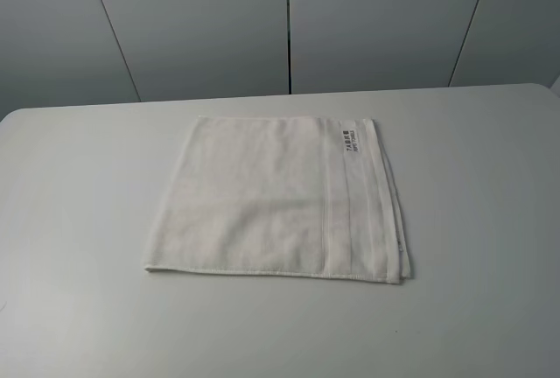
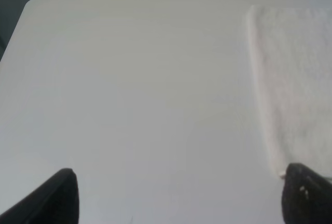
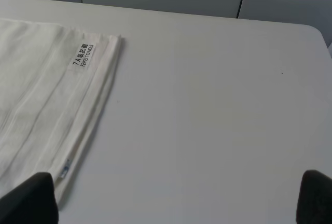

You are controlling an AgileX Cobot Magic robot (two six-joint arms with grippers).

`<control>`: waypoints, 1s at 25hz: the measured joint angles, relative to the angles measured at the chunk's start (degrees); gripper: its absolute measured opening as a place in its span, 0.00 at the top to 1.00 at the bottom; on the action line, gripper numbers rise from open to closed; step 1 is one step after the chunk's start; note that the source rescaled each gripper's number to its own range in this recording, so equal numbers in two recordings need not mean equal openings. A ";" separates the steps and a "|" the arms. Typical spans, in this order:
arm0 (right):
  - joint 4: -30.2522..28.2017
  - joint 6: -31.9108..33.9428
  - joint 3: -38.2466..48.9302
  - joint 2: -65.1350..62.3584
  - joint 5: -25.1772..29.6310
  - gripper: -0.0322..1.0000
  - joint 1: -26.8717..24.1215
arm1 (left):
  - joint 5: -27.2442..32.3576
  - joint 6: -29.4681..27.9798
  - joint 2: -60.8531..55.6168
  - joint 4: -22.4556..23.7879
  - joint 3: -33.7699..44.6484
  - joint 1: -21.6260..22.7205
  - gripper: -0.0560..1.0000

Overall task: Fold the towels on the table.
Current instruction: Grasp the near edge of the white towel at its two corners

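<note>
An off-white terry towel (image 1: 276,194) lies flat near the middle of a wide white table (image 1: 79,220). It is folded into a rough square, and stacked layers show along its right edge in the high view. Its surface looks soft and nubbly. A smoother woven border band (image 1: 354,212) of raised stripes runs front to back close to that right edge, and a stitched hem lines the front. A small white label (image 1: 352,140) sits at the far right corner (it carries two lines of dark print, too small to read with certainty). The tabletop is matte and smooth, with rounded corners. Behind it stands a grey panelled wall (image 1: 201,19) with dark seams. The left gripper (image 2: 184,198) hangs over bare table beside the towel's left edge, its two dark fingers spread wide with nothing between them. Neither finger touches the towel's near corner. The right gripper (image 3: 174,198) is likewise spread wide and empty, over bare table beside the towel's right edge.
</note>
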 joint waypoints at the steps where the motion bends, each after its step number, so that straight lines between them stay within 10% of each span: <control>1: 0.00 0.00 0.00 0.00 0.00 0.00 0.00 | 0.00 0.00 0.00 0.00 0.00 0.00 0.00; 25: 0.00 0.00 0.00 0.00 0.00 0.00 0.00 | 0.00 -0.37 0.00 0.00 0.00 0.00 0.00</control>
